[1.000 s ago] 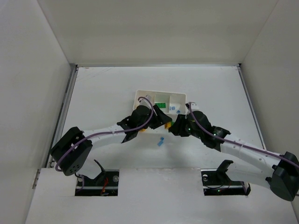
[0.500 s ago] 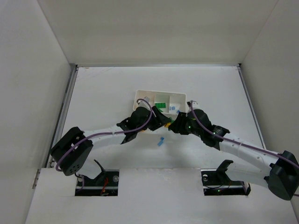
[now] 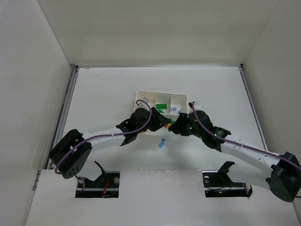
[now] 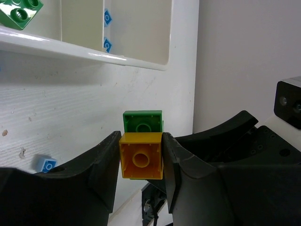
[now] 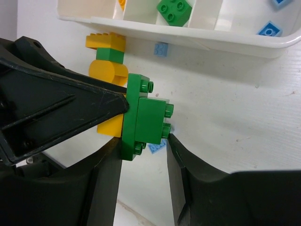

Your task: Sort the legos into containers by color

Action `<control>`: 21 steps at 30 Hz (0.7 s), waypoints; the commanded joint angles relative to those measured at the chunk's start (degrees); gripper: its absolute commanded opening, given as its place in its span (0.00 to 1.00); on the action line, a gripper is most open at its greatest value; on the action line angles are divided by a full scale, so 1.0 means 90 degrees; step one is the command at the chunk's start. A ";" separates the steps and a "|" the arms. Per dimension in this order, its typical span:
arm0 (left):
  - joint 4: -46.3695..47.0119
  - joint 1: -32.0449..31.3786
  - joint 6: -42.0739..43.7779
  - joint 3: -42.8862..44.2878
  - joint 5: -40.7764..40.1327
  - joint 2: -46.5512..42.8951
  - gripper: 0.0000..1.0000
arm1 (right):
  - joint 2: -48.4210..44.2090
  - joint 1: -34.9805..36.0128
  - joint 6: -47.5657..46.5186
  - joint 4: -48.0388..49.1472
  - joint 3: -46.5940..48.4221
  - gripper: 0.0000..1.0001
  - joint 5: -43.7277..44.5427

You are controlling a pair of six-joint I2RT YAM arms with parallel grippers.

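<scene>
My left gripper (image 4: 140,141) is shut on a yellow-orange brick (image 4: 141,161) with a green brick (image 4: 142,122) stuck on its far side. My right gripper (image 5: 145,147) closes on that green brick (image 5: 146,120) at its fingertips, held against the left gripper's finger. In the top view the two grippers, left (image 3: 162,123) and right (image 3: 175,126), meet just in front of the white tray (image 3: 139,95). The tray (image 5: 188,33) holds a green brick (image 5: 175,10), blue bricks (image 5: 269,29) and a yellow-orange one (image 5: 121,4) in separate compartments.
A yellow-green-yellow stack (image 5: 106,52) lies on the table next to the tray's near wall, with a small blue brick (image 5: 161,49) beside it. Another blue brick (image 3: 162,142) lies on the table in front of the grippers. White walls enclose the table.
My right gripper has moved a little left and closer to the left gripper. The left gripper has barely shifted, with the yellow brick still in it.
</scene>
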 commanded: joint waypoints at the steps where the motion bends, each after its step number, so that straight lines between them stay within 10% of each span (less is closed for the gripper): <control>1: 0.0211 0.0117 -0.0188 -0.0165 -0.0037 -0.0458 0.12 | -0.0141 -0.0052 0.0154 0.0617 -0.0012 0.47 -0.0155; 13: 0.0143 0.0537 -0.0217 -0.0457 0.0129 -0.0878 0.10 | -0.0746 -0.0198 0.0115 0.1398 -0.0315 0.80 -0.1033; 21: 0.0308 0.0977 -0.0325 -0.0809 0.0588 -0.1483 0.10 | -0.0591 -0.0608 0.0807 0.3224 -0.0696 0.82 -0.2098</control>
